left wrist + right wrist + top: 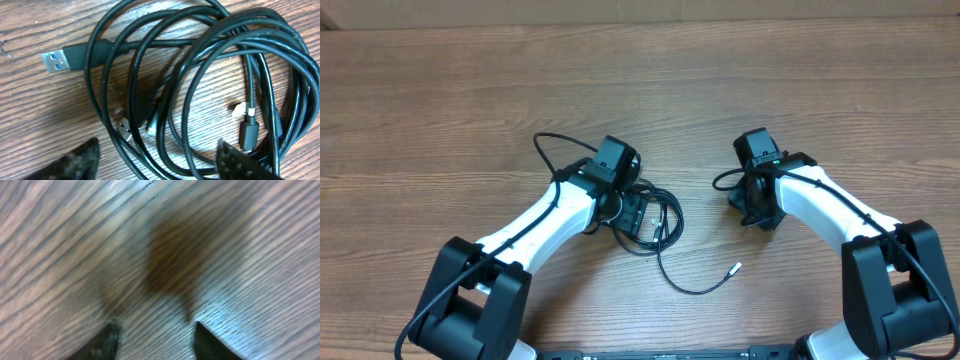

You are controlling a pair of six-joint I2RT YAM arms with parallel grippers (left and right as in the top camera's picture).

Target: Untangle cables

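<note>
The cables (670,225) lie in a tangled black pile at mid-table. A loose tail ends in a white plug (734,268). My left gripper (640,213) is down over the pile. In the left wrist view the coils (200,65) fill the frame, with a blue-tongued USB plug (56,60) at the left. The left gripper (157,161) is open, and several strands run between its fingers unpinched. My right gripper (750,205) hangs right of the pile. In its own view the right gripper (155,330) is open over bare wood and holds nothing.
The wooden table (440,90) stretches bare to the back and left. Both white arms come in from the front edge, the left one (535,225) and the right one (840,205). Small plugs (124,129) and a dark connector (248,131) lie inside the coils.
</note>
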